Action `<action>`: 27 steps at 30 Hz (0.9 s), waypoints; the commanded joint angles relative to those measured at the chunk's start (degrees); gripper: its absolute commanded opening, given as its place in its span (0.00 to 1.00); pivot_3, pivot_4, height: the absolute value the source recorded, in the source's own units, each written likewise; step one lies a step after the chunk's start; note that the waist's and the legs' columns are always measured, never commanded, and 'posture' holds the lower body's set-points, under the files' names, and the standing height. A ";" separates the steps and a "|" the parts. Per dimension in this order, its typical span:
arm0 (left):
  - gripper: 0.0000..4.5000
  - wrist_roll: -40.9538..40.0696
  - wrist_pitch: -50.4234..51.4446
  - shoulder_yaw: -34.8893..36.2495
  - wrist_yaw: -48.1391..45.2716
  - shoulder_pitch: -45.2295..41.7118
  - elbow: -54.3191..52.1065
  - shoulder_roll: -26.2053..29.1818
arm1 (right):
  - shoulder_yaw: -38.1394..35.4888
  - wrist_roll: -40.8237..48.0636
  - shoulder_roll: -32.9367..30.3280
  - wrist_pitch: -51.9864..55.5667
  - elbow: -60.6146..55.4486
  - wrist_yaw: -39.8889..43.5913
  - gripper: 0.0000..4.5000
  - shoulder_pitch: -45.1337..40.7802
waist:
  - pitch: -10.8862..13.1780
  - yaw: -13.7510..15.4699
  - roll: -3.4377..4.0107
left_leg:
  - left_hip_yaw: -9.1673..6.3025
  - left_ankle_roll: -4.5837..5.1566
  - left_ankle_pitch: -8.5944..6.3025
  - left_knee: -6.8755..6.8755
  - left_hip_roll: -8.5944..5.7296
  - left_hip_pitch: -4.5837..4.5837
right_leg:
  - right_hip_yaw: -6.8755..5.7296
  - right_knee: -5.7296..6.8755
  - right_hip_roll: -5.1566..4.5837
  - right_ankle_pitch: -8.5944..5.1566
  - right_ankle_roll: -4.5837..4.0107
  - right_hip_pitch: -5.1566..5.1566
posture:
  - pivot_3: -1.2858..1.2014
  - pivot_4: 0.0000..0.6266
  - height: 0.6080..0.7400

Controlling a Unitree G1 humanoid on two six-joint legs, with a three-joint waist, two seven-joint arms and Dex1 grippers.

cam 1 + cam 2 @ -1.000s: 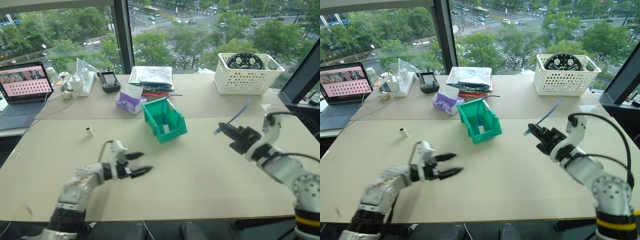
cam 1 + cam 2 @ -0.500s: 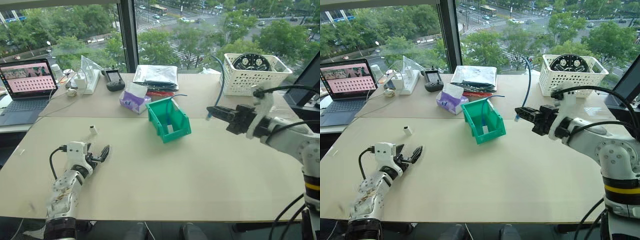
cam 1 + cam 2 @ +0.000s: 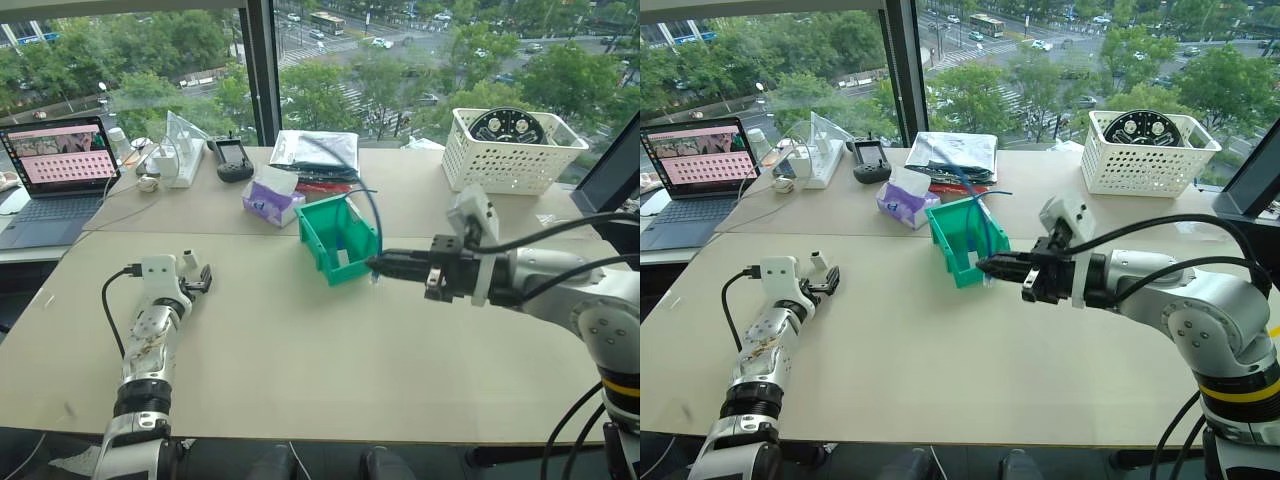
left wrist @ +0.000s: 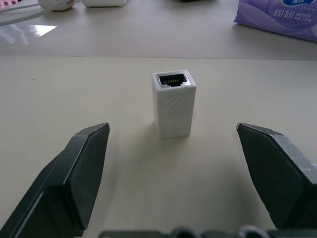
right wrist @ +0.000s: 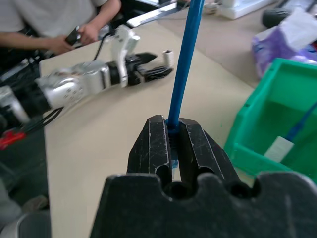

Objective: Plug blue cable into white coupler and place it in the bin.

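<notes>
Beige tabletop set against a window wall overlooking trees and a road. Landmark for all positions: the bin, green, standing near the middle of the table with its low front cut-out facing the robot.

Right gripper: level, pointing toward the robot's left, its tip just in front of the bin's right front corner. Fingers clenched on the blue cable; the right wrist view shows the cord pinched between the two black fingers and rising out past them. From the grip the cable arcs up over the bin and runs back behind it. A small pale plug end protrudes from the gripper's tip in the head views; detail cannot be made out.

Left gripper: well to the left of the bin, low over the table, pointing forward. Fingers spread wide, holding nothing.

White coupler: standing upright on the table, well left of the bin, its socket opening facing up and toward the left wrist camera. It sits between and just ahead of the left gripper's open fingers, touching neither.

Bin contents: a white tag and a second length of blue cord.

Behind the bin: a purple tissue pack. Far left: an open laptop. Far right: a white perforated basket. A seated person's arm appears in the right wrist view.
</notes>
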 commanded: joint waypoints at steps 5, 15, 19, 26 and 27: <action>0.98 0.75 -3.62 -0.76 0.91 -6.29 10.02 -0.90 | 1.05 -3.97 -0.31 0.07 -2.07 3.97 0.00 -1.91 | -0.01 0.14 -0.01 | -0.02 -0.01 0.01 0.00 -0.02 0.00 | -0.01 0.00 -0.02 0.01 0.01 0.00 | 0.52 0.24 0.90; 0.82 2.60 -7.98 -1.54 5.40 -13.78 22.07 -1.77 | 1.54 -7.78 0.82 0.23 -2.35 4.34 0.00 -1.86 | -0.01 0.24 -0.03 | -0.03 -0.02 0.01 0.01 -0.07 -0.02 | -0.03 0.02 -0.07 0.07 -0.01 -0.02 | 0.52 0.24 0.90; 0.51 1.65 -7.61 -1.75 4.64 -10.43 18.00 -3.40 | 0.28 -6.64 1.50 0.97 -2.45 3.85 0.00 -2.52 | -0.01 0.22 -0.03 | -0.03 -0.02 0.01 0.01 -0.11 -0.02 | -0.03 0.03 -0.11 0.08 0.01 -0.02 | 0.52 0.24 0.90; 0.16 -1.39 -4.78 -8.83 -14.21 -5.88 2.10 -5.35 | -1.79 -6.05 1.36 4.09 -1.72 0.55 0.00 -1.76 | -0.01 0.32 -0.03 | -0.02 -0.02 0.01 0.00 -0.33 -0.06 | -0.10 0.05 -0.42 0.11 0.04 -0.04 | 0.52 0.24 0.90; 0.16 -1.55 -3.71 -11.91 -19.58 -5.43 -1.30 -5.34 | -2.09 -6.35 1.25 4.92 -1.40 -0.41 0.00 -1.20 | -0.01 0.40 -0.04 | -0.03 -0.02 0.01 0.01 -0.36 -0.09 | -0.12 0.03 -0.44 0.13 0.06 -0.03 | 0.52 0.24 0.90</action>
